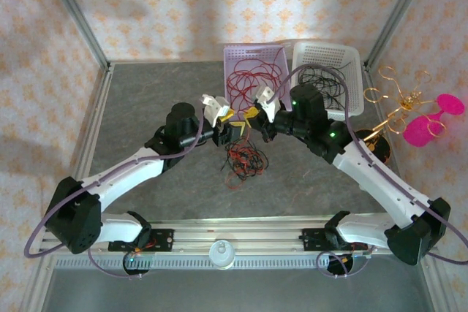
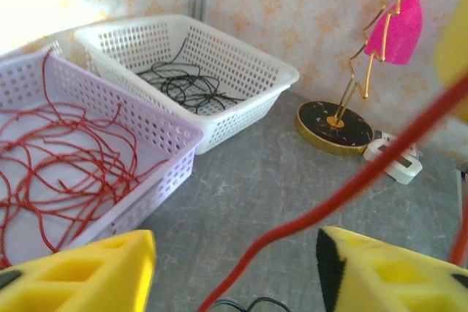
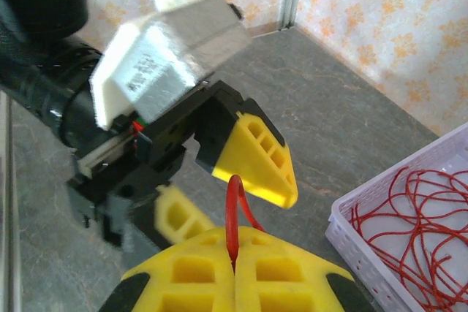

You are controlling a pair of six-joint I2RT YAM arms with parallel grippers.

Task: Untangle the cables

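Observation:
The cables (image 1: 243, 160) lie as a small red and black tangle on the grey table, just in front of both grippers. My right gripper (image 3: 234, 264) is shut on a red cable (image 3: 234, 202) that loops up out of its closed yellow fingertips. My left gripper (image 2: 235, 268) is open, and the same kind of red cable (image 2: 351, 188) runs slantwise through the gap between its fingers without being pinched. In the top view the left gripper (image 1: 235, 126) and right gripper (image 1: 252, 122) nearly touch above the tangle. The left gripper's yellow fingers (image 3: 259, 155) hang right beside the right gripper.
A purple basket (image 1: 232, 52) holding loose red cables and a white basket (image 1: 355, 60) holding black cables stand side by side at the back. A gold wire stand (image 1: 398, 111) with pink pieces sits at the right on a dark round base (image 2: 335, 128).

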